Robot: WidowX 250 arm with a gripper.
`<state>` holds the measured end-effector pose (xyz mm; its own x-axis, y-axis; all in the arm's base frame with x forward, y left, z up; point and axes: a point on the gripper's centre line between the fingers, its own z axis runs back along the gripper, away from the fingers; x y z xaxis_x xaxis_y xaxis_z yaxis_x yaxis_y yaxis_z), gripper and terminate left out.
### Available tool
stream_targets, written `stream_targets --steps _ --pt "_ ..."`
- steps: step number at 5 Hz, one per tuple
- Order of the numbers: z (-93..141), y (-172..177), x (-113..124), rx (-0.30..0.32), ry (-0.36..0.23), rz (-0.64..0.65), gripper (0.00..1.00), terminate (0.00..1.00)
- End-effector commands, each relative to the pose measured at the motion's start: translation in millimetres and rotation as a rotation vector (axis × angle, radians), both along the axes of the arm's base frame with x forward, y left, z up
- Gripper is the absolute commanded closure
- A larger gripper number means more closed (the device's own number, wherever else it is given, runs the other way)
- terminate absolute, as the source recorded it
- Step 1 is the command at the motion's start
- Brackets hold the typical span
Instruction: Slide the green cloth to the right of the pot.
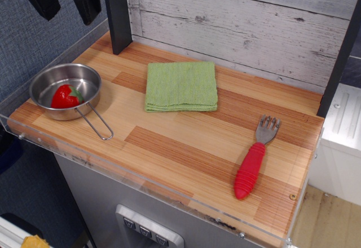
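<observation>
On the wooden plank-patterned worktop point(186, 146) a light green, square, folded ribbed cloth point(181, 86) lies flat near the back wall, just right of a small, round, shiny steel pot point(63, 84) with a thin wire loop handle; cloth and pot are apart. A red strawberry toy point(65, 96) sits inside the pot. A grey fork with a red ribbed handle point(255, 159) lies toward the front right. The black claw point(65, 0) hangs at the top left, above the pot's side, holding nothing; its two prongs appear spread.

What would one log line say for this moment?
gripper: raised, top left, holding nothing | green cloth: right of pot | pot: strawberry inside
</observation>
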<state>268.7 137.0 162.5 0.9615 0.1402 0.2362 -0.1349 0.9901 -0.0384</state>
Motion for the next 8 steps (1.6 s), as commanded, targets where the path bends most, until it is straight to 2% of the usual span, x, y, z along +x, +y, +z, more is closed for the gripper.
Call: stream_targets --steps 1,3,4,5,6,8 --pt "0.0 0.0 0.0 0.0 0.0 0.0 0.0 0.0" --pt "-3.3 -3.0 51.0 -0.001 -0.013 -0.058 0.0 0.0" --pt "-14.3 -13.8 68.5 -0.019 -0.022 -0.102 0.0 0.0" --pt "-29.1 -28.2 79.2 -0.006 0.0 -0.166 0.0 0.0" --pt "-43.4 -40.5 90.4 -0.033 -0.018 -0.212 0.0 0.0" --pt "-74.1 -62.2 119.6 -0.05 -0.003 -0.249 0.0 0.0"
